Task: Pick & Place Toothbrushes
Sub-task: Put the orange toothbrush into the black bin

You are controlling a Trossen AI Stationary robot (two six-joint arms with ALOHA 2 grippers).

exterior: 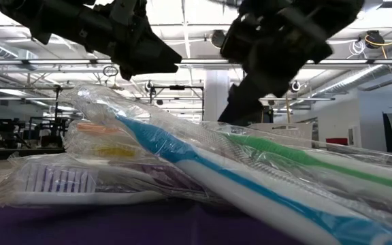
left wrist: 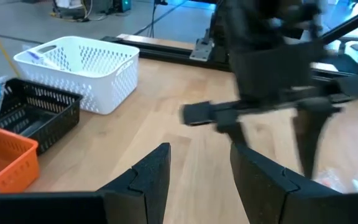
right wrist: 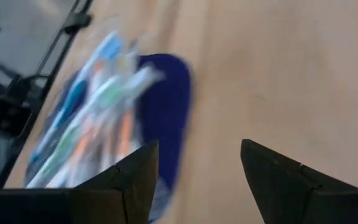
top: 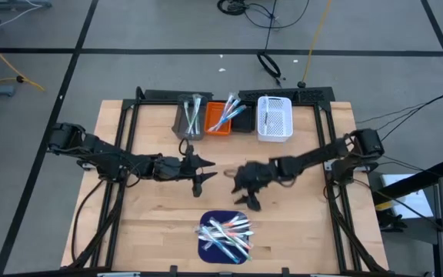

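Hovering above the bare wood, the right gripper (top: 250, 201) holds its fingers (right wrist: 132, 180) apart with nothing between them. The toothbrushes (top: 225, 233) lie just ahead of and below those fingertips, piled in clear wrappers on the dark blue mat (right wrist: 166, 109). More brushes already sit in the grey bin (top: 190, 115) and the orange bin (top: 220, 117); the black bin (left wrist: 33, 112) and the white basket (top: 274, 118) stand beside them, well behind both grippers.

The left gripper (top: 199, 182) also has its fingers (left wrist: 148, 177) spread and empty, pointed across the table at the right arm, which crosses close in front of it.

The likely trouble is the pile itself: the brushes overlap at crossed angles, so closing the fingers there may catch two wrappers at once, or pinch only loose film and let the brush slide out on the lift. The slick wrapping adds to that risk. With both grippers near each other over the middle of the table, a reach by either could also clip the other arm.
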